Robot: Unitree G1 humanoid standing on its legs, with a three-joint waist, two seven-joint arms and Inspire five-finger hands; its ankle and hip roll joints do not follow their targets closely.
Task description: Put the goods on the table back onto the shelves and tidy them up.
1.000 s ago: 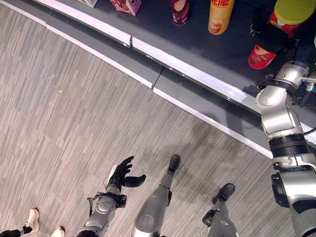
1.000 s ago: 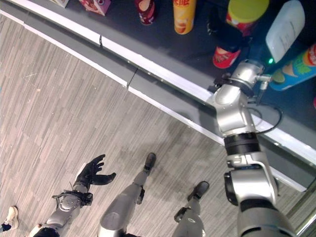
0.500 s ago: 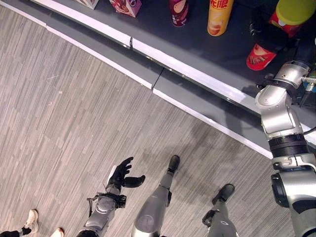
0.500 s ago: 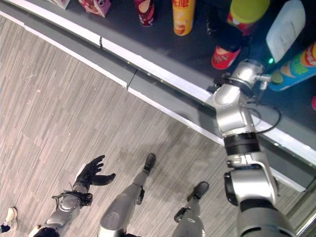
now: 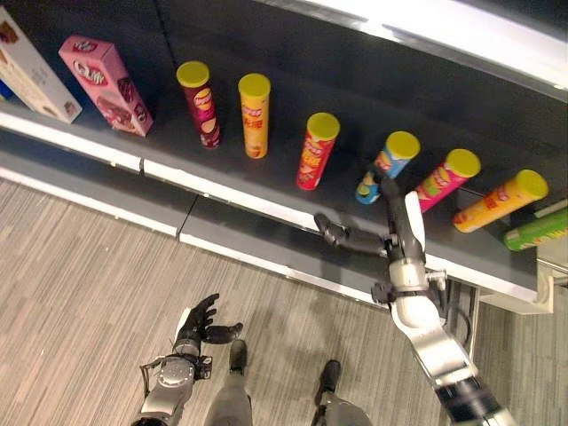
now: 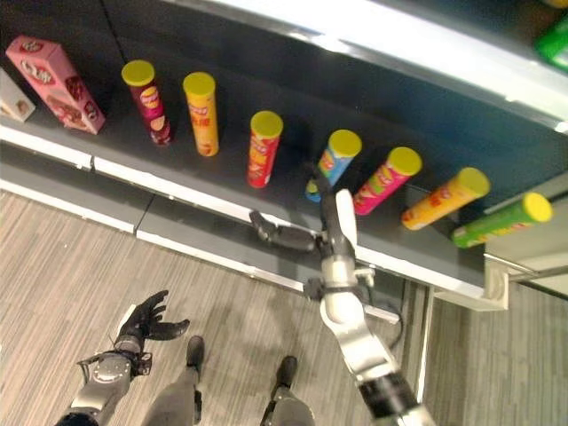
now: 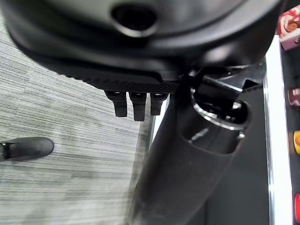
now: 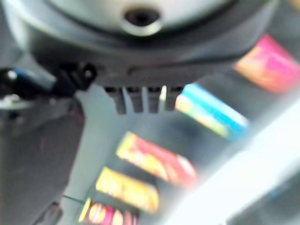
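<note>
The shelf point(image 5: 266, 191) is dark grey with a white front edge. On it stand yellow-lidded tubes: a maroon tube point(image 5: 200, 106), an orange tube point(image 5: 254, 117), a red tube point(image 5: 315, 153), a blue tube point(image 5: 388, 163), a pink tube point(image 5: 444, 178), an orange-yellow tube point(image 5: 500, 201) and a green tube point(image 6: 500, 220). The pink box point(image 5: 106, 84) bears red print. The floor point(image 5: 80, 293) is grey-streaked wood grain.

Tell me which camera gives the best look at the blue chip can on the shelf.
The right eye view: the blue can stands partly behind the open right hand. In the left eye view its middle sits behind that hand. The right wrist view shows it blurred.
</note>
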